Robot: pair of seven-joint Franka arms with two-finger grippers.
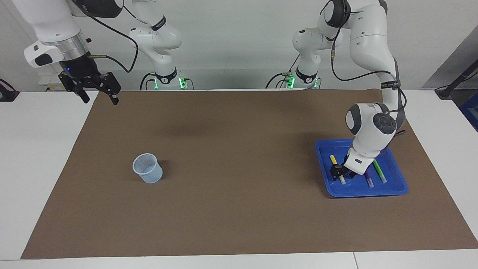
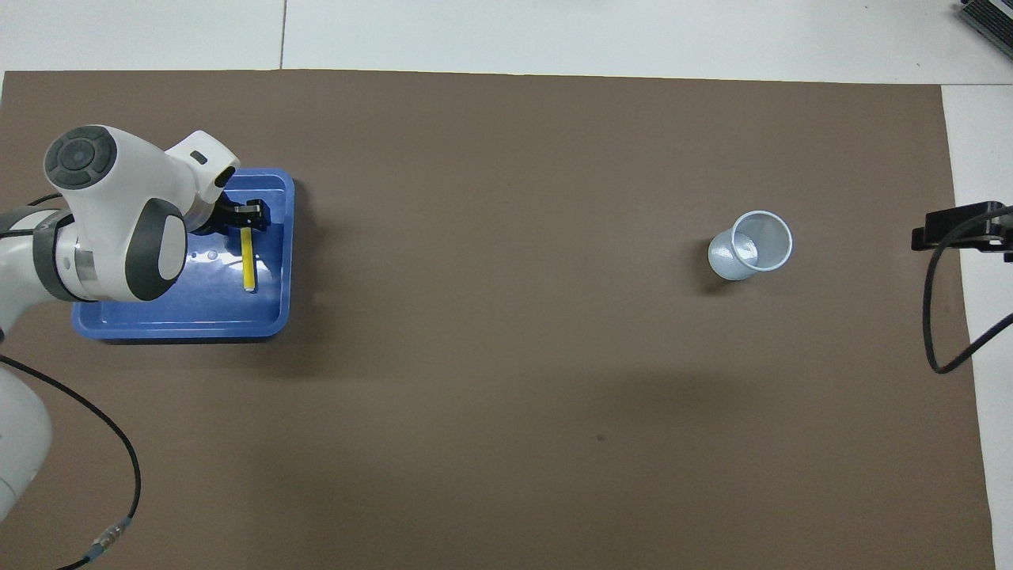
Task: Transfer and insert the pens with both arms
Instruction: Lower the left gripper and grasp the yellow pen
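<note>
Barely begun: nothing in the clear plastic cup [image 1: 147, 168] left of centre. Slim yellow marker pen [image 1: 333, 159], purple marker pen [image 1: 369, 181] and green marker pen [image 1: 381, 173] all lying in the blue plastic tray [image 1: 366, 193], lower in frame. Left gripper [image 1: 340, 172] down at the yellow one; cannot tell whether jaws grip it. Right gripper [image 1: 101, 100] waiting at the top corner, jaws apart.

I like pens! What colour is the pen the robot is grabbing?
Yellow pen, clearest in the overhead view.

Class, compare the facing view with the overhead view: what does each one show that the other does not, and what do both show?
Only the facing view shows the purple pen and green pen in the blue tray, plus both arm bases and the whole right hand, raised at the right arm's end of the table. In the overhead view the left arm covers those two pens, and only part of the right hand shows at the edge. Both show the yellow pen with the left hand down on it, the tray, and the clear cup on the brown mat.
</note>
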